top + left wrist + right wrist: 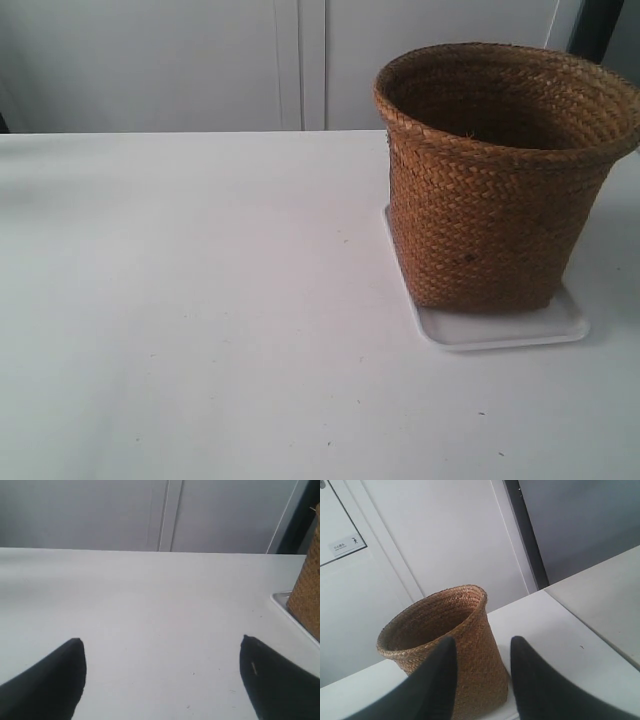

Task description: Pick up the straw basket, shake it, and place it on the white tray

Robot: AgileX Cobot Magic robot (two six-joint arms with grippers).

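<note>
The straw basket point(490, 190) stands upright on the white tray point(500, 330) at the right of the exterior view, with its dark inside showing. Neither arm appears in that view. My left gripper point(161, 639) hovers open over bare table, its fingers wide apart. The basket point(309, 595) and a corner of the tray point(280, 599) sit off to one side of it. My right gripper point(483, 638) is partly closed, short of the basket point(440, 615) and apart from it, with nothing between its fingers.
The white table point(200, 300) stretches left of the tray. White cabinet doors point(300, 60) stand behind the table. In the right wrist view a dark post point(525, 535) rises behind, and a second surface point(610, 595) lies past the table's edge.
</note>
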